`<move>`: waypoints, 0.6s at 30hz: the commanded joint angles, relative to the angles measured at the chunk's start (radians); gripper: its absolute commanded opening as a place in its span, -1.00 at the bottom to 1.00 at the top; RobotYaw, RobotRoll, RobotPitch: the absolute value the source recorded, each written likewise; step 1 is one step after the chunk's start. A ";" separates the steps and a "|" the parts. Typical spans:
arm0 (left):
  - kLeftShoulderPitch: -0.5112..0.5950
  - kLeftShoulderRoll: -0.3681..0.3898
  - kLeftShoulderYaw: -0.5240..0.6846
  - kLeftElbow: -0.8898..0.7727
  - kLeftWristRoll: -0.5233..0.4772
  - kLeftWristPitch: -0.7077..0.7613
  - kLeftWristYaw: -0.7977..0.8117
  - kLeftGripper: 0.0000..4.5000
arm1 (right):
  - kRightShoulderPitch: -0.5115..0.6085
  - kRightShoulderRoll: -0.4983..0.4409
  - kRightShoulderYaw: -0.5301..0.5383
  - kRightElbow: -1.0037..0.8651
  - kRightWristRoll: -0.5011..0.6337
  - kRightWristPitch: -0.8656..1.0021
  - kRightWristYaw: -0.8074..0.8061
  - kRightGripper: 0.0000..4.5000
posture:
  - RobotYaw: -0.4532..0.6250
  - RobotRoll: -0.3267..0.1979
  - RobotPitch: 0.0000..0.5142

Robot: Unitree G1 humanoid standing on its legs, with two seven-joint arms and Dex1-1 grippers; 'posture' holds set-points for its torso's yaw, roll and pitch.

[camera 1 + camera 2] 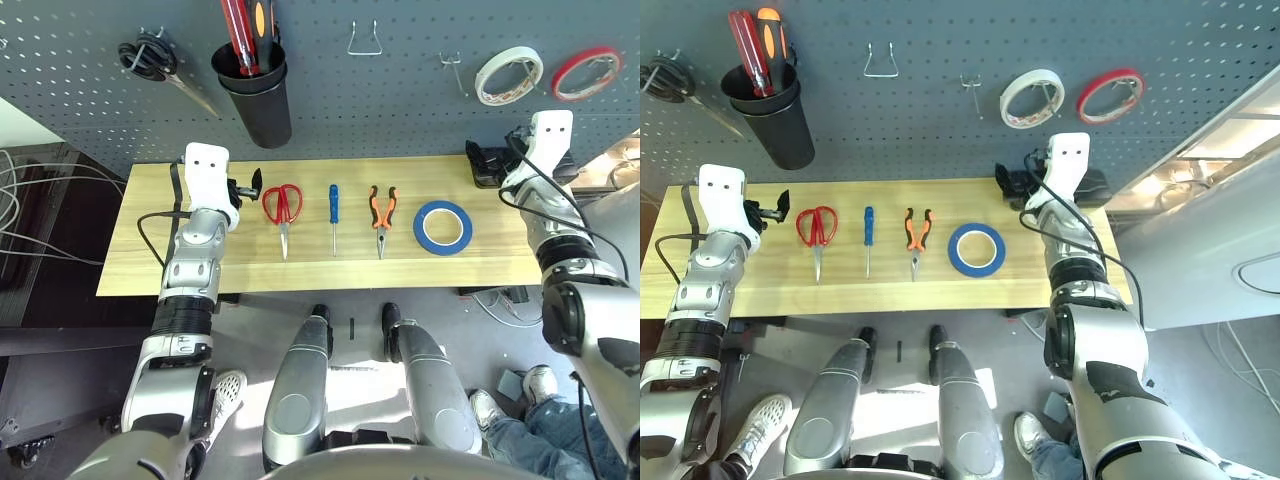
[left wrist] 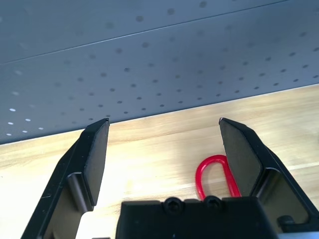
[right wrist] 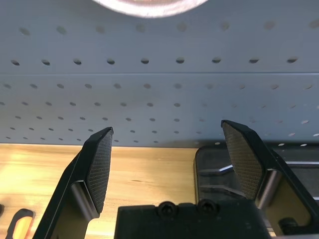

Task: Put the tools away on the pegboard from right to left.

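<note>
Head view: the blue tape roll (image 1: pixel 443 226) lies flat at the right end of the tool row on the table (image 1: pixel 150 270), so our right gripper (image 1: pixel 487 165), just beyond it by the pegboard (image 1: pixel 400 100), is nearer. Left wrist view: our left gripper (image 2: pixel 164 149) gapes wide, empty, over the red-handled scissors (image 2: pixel 215 174). Right wrist view: fingers (image 3: pixel 99 164) spread wide, holding nothing.

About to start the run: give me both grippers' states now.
Left gripper: open, holding nothing, above the light wooden table.
Right gripper: open, holding nothing, facing the dark grey-blue perforated pegboard.

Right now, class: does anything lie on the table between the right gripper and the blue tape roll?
Nothing visible does. The open right gripper hovers near the pegboard; bare table separates it from the blue tape roll.
</note>
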State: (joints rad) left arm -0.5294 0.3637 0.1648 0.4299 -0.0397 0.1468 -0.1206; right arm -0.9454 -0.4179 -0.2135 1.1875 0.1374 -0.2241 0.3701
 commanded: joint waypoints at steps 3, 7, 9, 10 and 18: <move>-0.025 -0.011 -0.008 0.099 -0.005 -0.025 -0.024 0.99 | 0.049 -0.020 -0.009 0.004 -0.007 0.005 -0.023 1.00 | -0.01 0.25 0.40; -0.039 -0.019 -0.069 0.082 -0.004 -0.043 -0.135 0.99 | 0.062 -0.027 -0.007 -0.069 0.015 0.094 0.012 1.00 | -0.04 0.25 0.38; -0.042 -0.012 -0.110 0.067 0.004 -0.061 -0.206 0.99 | 0.088 -0.028 0.005 -0.156 0.025 0.213 0.038 1.00 | -0.03 0.25 0.37; -0.042 -0.005 -0.134 0.057 0.009 -0.066 -0.245 0.99 | 0.109 -0.027 0.012 -0.215 0.030 0.290 0.046 1.00 | -0.03 0.25 0.36; -0.014 0.018 -0.311 -0.048 0.011 -0.091 -0.552 0.99 | 0.331 -0.013 0.072 -0.637 0.027 0.796 0.025 1.00 | -0.04 0.25 0.32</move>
State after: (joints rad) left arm -0.5769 0.3780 -0.0993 0.4020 -0.0312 0.0622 -0.6018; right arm -0.6434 -0.4344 -0.1524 0.5924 0.1630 0.4781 0.4128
